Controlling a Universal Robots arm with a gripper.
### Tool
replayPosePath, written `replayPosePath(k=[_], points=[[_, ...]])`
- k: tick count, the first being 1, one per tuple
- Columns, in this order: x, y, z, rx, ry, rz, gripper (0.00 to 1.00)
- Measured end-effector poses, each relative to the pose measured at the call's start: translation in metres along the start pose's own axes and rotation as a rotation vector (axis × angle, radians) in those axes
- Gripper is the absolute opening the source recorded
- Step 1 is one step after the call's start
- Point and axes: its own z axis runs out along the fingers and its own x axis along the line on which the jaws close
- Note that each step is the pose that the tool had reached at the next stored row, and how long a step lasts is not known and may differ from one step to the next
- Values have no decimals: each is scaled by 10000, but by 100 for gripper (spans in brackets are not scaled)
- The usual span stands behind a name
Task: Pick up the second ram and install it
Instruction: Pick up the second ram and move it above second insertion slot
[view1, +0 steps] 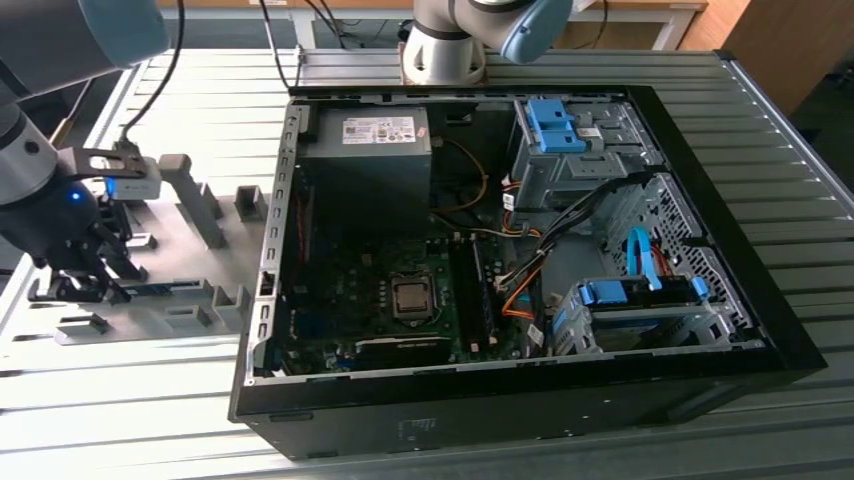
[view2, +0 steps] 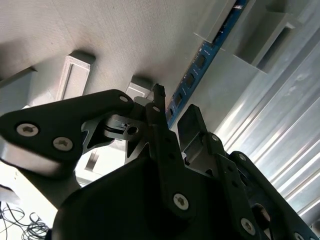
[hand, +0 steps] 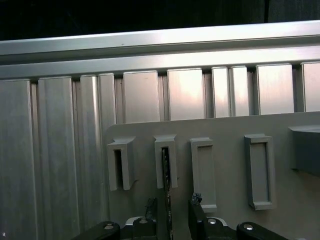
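The gripper (hand: 172, 202) is held low over a grey plate (hand: 230, 160) fitted with block-shaped holders (hand: 121, 164). In the exterior view it is seen well apart from the open computer case (view1: 534, 410). The second ram (hand: 166, 172) is stood on edge in one holder slot directly ahead of the fingertips, and its near end lies between them. In the second wrist view the stick's long axis is seen to point straight away from the hand along the plate, with the chips turned sideways. The jaws are parted narrowly, one finger (hand: 196, 202) set on each side of the stick. A slim gap appears to be left, so nothing seems to be clamped.
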Motion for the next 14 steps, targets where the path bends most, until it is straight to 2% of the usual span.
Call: replayPosePath(k=[5,6,7,14], points=[[0,0,10,3,1,1,38],[0,0,10,3,2,0,37],[0,0,12,3,2,0,30],[-2,-6,26,4,3,2,30]])
